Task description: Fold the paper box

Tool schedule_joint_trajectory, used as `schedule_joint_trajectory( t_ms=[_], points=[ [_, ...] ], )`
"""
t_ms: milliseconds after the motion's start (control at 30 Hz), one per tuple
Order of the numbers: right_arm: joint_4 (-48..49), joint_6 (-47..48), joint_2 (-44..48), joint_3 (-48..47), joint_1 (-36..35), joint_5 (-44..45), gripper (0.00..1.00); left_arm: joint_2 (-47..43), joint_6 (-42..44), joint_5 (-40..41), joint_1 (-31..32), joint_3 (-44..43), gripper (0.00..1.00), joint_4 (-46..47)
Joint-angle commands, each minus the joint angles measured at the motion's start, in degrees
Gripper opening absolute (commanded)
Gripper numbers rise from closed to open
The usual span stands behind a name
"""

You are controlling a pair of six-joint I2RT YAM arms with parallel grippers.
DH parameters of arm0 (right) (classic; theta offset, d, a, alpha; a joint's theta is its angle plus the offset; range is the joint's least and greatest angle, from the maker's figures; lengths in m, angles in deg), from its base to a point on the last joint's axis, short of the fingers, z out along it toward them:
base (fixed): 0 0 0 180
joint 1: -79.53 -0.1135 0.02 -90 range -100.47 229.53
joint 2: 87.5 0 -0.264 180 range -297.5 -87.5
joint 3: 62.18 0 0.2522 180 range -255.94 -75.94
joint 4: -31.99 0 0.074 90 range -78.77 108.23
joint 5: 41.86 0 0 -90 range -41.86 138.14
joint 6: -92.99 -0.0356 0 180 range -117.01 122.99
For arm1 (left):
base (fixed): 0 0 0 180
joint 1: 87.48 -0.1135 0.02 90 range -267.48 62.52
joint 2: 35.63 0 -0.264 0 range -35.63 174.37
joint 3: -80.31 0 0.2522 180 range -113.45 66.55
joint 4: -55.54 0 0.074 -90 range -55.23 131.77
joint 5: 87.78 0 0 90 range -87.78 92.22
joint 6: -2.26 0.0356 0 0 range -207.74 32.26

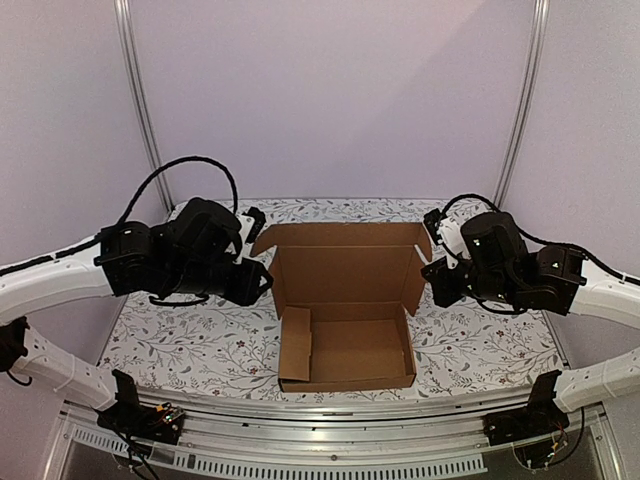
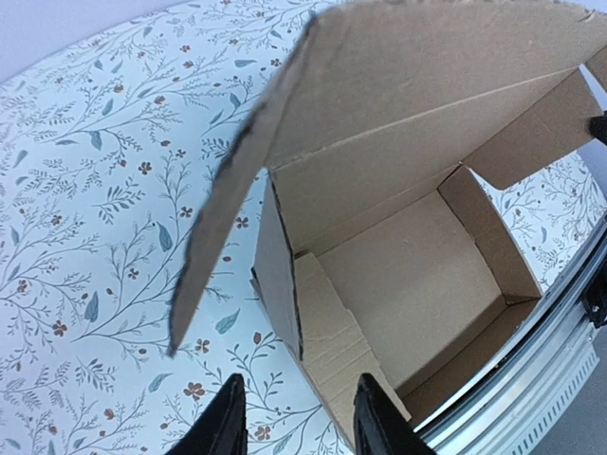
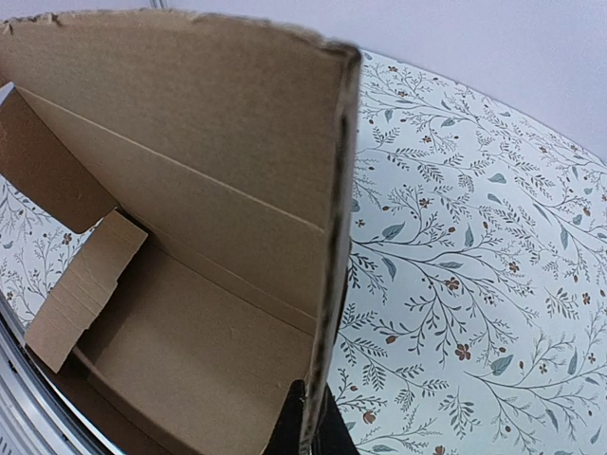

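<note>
Pale lilac walls close in a worktop covered with a leaf-and-flower print. The paper box sits at the middle of it, near the front rail, between my two arms. Its tray is open and its lid stands upright at the far side. Inside the tray, a loose flap leans inward from the left wall. My left claw is spread, fingers apart, high beside the lid's left side flap; I cannot tell whether it touches. My right claw is pressed together, pinching the edge of the lid's right side flap.
</note>
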State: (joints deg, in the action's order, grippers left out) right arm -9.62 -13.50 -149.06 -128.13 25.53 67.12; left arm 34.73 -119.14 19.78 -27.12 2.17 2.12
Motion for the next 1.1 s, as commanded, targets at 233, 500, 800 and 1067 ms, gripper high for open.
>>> schedule_joint_trajectory(
  t_ms=[233, 500, 800, 1067],
  points=[
    [0.17, -1.42, -0.1, -1.43, -1.15, 0.61, 0.0, 5.93, 2.65, 1.84, 0.02, 0.04, 0.24, 4.2],
    [1.17, -2.35, -1.28, -1.52, -1.79, 0.31, 0.0, 6.67, 4.47, 4.3, 0.02, -0.48, 0.05, 6.92],
    [3.63, -7.6, -3.59, -2.35, -5.27, 2.65, 0.0, 8.36, 4.53, 3.24, 0.72, 1.27, 0.0, 8.4],
    [4.81, -11.03, -5.64, -2.8, -7.84, 6.33, 0.0, 7.75, 2.4, 0.69, 1.15, 3.32, 0.0, 10.52]
  ],
)
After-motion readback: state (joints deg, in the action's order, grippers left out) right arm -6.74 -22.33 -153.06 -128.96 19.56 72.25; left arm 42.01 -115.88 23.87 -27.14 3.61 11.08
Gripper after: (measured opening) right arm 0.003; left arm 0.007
